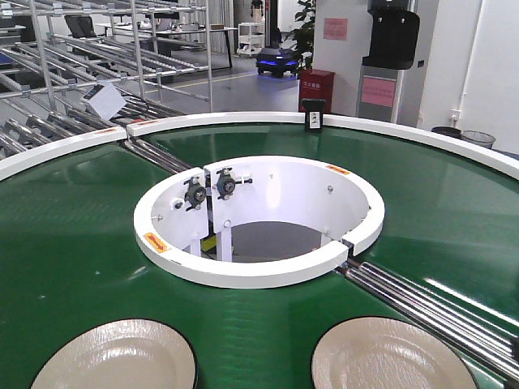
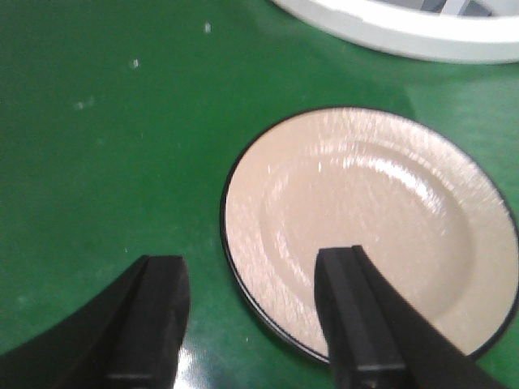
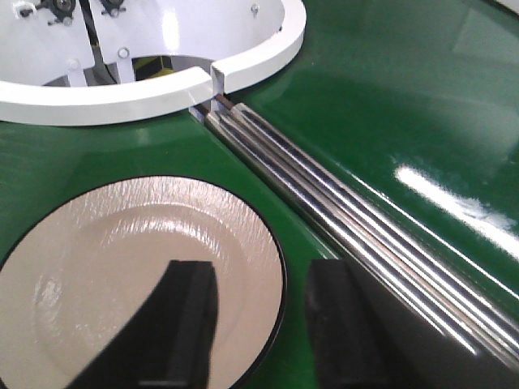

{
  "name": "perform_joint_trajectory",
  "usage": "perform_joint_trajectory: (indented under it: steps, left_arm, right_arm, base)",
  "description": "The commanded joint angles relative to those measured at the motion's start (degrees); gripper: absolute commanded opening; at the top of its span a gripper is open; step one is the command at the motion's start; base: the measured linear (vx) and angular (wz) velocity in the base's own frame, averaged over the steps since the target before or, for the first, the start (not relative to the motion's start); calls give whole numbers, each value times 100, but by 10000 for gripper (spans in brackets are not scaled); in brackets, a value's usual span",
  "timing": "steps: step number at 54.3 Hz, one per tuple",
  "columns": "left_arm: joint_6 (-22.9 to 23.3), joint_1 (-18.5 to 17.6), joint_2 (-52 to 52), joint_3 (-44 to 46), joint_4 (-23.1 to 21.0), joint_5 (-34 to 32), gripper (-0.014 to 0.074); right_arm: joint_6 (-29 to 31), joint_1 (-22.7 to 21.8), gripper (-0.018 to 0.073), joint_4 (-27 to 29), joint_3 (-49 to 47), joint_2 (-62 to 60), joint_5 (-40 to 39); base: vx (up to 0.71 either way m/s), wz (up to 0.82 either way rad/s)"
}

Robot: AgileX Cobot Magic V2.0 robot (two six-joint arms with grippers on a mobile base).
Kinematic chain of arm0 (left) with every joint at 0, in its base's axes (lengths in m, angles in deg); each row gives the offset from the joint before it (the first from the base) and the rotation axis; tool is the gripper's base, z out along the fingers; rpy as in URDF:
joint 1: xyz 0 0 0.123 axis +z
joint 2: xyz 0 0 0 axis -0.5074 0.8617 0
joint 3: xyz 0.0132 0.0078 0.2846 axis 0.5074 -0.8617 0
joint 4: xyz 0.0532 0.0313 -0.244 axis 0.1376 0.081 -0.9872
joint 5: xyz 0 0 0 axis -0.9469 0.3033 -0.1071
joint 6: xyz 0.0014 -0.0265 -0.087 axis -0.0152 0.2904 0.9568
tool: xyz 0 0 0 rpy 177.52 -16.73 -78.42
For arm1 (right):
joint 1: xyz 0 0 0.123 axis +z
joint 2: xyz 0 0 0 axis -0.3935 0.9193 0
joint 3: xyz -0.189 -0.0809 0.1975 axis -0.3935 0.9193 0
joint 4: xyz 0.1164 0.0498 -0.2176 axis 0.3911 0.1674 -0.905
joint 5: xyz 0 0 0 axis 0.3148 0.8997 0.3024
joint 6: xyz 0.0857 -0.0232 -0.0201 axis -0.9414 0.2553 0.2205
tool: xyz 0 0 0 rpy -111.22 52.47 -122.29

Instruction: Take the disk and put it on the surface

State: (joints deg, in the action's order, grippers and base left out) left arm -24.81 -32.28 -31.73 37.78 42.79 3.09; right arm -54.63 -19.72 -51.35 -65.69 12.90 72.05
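Front view only: left plate point(image 1: 113, 358) and right plate point(image 1: 393, 356) together on green belt point(image 1: 81, 211). Wrist views only: left gripper point(image 2: 253, 271), right gripper point(image 3: 259, 279), both spread wide, empty, high above the table, short of the plates.

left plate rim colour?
Thin black rim on a cream plate; clearest in the left wrist view.

Left gripper point(image 2: 258, 324): jaws apart, high above the table, not yet at the disk point(image 2: 365, 235); open room that side. White rim point(image 2: 405, 32) ahead, well apart.
Right gripper point(image 3: 259, 332): jaws apart, high above the table, not yet at the second disk point(image 3: 122, 267). Rollers point(image 3: 349, 219) just beside the outer finger.
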Motion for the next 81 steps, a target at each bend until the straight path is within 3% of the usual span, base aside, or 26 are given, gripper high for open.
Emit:
perform_joint_trajectory:
  steps: [1, 11, 23, 32, 49, 54, 61, 69, 75, 78, 81]
  left_arm:
    - [-4, 0, 245, 186, 3, -557, 484]
    - [-3, 0, 979, 191, 3, -1148, 484]
    - [676, 0, 1747, 522, -158, -905, 484]
    - [628, 31, 2292, 1128, -139, -825, 484]
    - [428, 826, 3236, 2293, -164, 117, 477]
    - [329, 1134, 3463, 2492, -448, 277, 464]
    - [-615, 1510, 3749, 2544, -1722, 320, 463]
    - [-2689, 1853, 4154, 2537, -3729, 606, 463]
    - [-4415, 2002, 4463, 2537, -5318, 1220, 463]
    - [-5107, 2001, 4586, 2537, -5715, 1529, 463]
    - [-5496, 2001, 4697, 2537, -5846, 1751, 463]
  right_arm:
    - [38, -11, 412, -108, -192, 77, -459]
    - [38, -6, 428, -108, -192, 346, -459]
    - [38, -6, 428, -108, -192, 525, -459]
    - [14, -6, 428, -103, -192, 577, -459]
    - [14, -6, 428, -103, -192, 585, -459]
    - [14, -6, 428, -103, -192, 585, -459]
    - [14, -6, 428, -103, -192, 585, -459]
    - [14, -6, 428, -103, -192, 585, -459]
    - [14, -6, 428, -103, -192, 585, -459]
    - [14, -6, 428, -103, -192, 585, -459]
    - [14, -6, 428, -103, -192, 585, -459]
  base:
    - [0, 0]
    - [0, 0]
    - [0, 0]
    - [0, 0]
    - [0, 0]
    - [0, 0]
    - [0, 0]
    - [0, 0]
    - [0, 0]
    - [0, 0]
    - [0, 0]
